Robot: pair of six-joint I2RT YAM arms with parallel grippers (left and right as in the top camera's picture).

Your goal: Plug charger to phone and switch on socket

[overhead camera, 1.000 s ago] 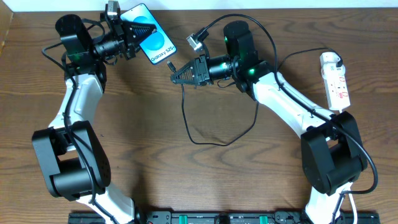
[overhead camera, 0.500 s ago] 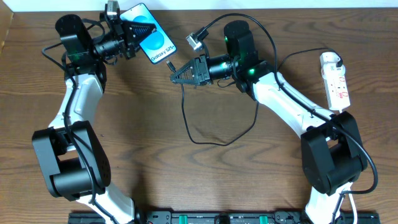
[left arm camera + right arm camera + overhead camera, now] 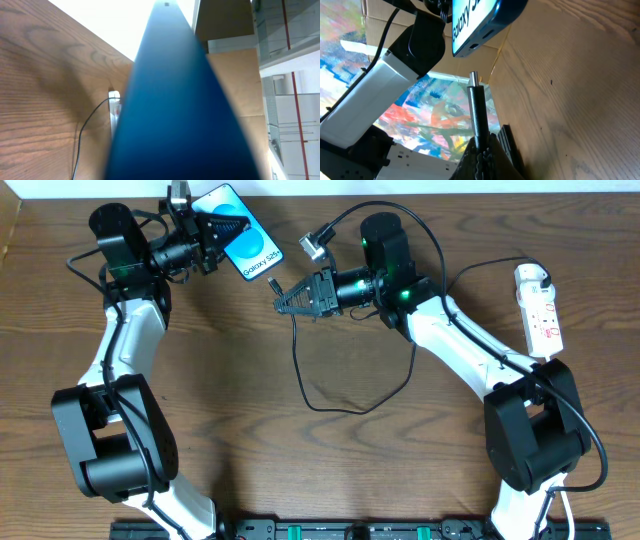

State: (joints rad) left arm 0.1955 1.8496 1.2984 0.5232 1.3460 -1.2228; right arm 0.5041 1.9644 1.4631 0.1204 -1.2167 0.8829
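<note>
The phone (image 3: 247, 242), blue screen reading "Galaxy S25+", is held off the table at the back left by my left gripper (image 3: 222, 230), which is shut on it. In the left wrist view the phone (image 3: 180, 115) fills the frame as a blurred blue slab. My right gripper (image 3: 284, 302) is shut on the charger's plug (image 3: 476, 110), whose metal tip points at the phone's bottom edge (image 3: 480, 35) with a small gap. The black charger cable (image 3: 300, 380) loops over the table. The socket (image 3: 538, 308), a white power strip, lies at the far right.
The right arm's white wrist camera is near the back middle. The right arm (image 3: 450, 330) stretches across the table's right half. A black rail (image 3: 350, 530) runs along the front edge. The socket's white cord (image 3: 560, 510) runs down at the front right.
</note>
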